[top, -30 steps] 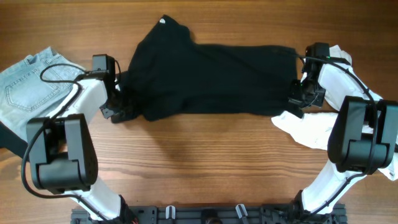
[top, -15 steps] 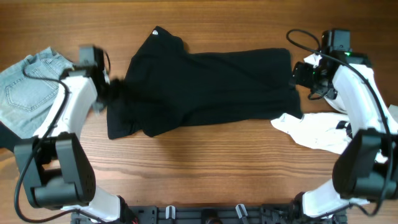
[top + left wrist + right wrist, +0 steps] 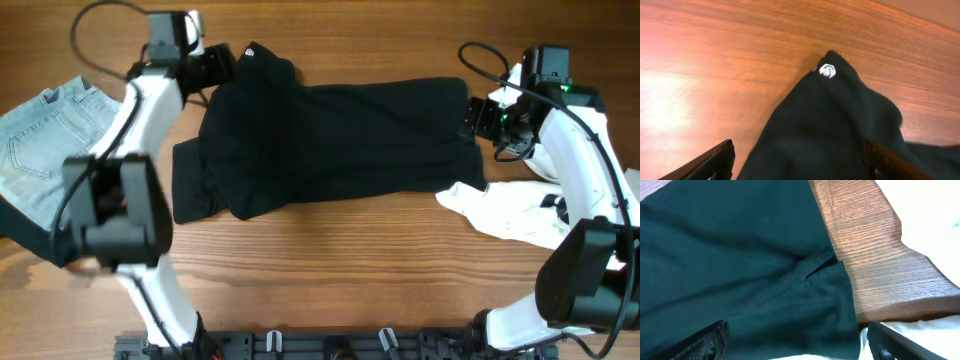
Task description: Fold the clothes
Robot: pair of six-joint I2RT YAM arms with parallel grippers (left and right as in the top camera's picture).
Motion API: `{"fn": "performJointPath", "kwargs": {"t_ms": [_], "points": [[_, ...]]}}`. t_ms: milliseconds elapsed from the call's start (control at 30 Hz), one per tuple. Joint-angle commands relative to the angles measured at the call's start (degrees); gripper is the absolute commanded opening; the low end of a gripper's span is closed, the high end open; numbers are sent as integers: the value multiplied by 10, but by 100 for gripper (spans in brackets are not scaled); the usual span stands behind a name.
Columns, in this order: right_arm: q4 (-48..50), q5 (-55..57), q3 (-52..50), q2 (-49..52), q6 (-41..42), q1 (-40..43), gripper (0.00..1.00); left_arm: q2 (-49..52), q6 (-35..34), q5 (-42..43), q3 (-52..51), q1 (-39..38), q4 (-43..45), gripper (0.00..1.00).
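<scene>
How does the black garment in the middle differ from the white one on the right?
The black garment is dark with a small white logo; the white garment is pale. The black garment lies spread across the middle of the table; the white garment sits bunched near the right edge. The black garment covers far more wood than the white garment. Both rest on the table, neither neatly folded.

A: Where is the shirt (image 3: 330, 140) lying?
B: It is sprawling across the middle of the table (image 3: 330, 270) — the jeans (image 3: 45, 140) are sitting at its nine o'clock, apart.
A: And the other cloth (image 3: 510, 215)?
B: Lying at four o'clock, touching its corner.
</scene>
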State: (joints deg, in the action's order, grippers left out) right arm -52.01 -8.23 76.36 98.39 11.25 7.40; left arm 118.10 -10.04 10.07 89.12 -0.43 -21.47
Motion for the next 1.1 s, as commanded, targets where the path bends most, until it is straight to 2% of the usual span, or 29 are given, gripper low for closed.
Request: {"fn": "performJointPath", "kwargs": {"t_ms": [0,133,267,300,333,367,400,467,567,700,800,933,1067], "points": [[-5,-13,9,-4,-7,2,93,91,32,21,60,-18,34,81],[-6,-37,9,-4,-8,2,93,150,32,21,62,-29,100,75],[-5,-37,9,-4,-7,2,93,180,32,21,62,-39,123,70],[-5,-37,9,-4,-7,2,93,186,32,19,62,-40,123,65],[-5,-37,9,-4,-8,2,93,188,32,19,61,-40,119,54],[-3,-37,9,-4,-8,2,93,192,32,22,61,-42,108,31],[0,-37,9,-4,-8,2,91,192,32,23,61,-42,98,16],[16,-37,9,-4,-9,2,89,187,32,24,62,-42,79,4],[37,-36,9,-3,-38,1,90,154,-4,35,62,-35,48,4],[121,-32,9,14,-63,0,90,99,-42,106,62,-25,10,4],[232,-32,9,75,-44,0,90,59,-41,126,62,-24,-35,4],[354,-53,9,165,-5,-6,86,56,-41,126,61,-24,-88,4],[439,-56,9,235,-3,-19,84,56,-42,126,61,-24,-117,4]]}}
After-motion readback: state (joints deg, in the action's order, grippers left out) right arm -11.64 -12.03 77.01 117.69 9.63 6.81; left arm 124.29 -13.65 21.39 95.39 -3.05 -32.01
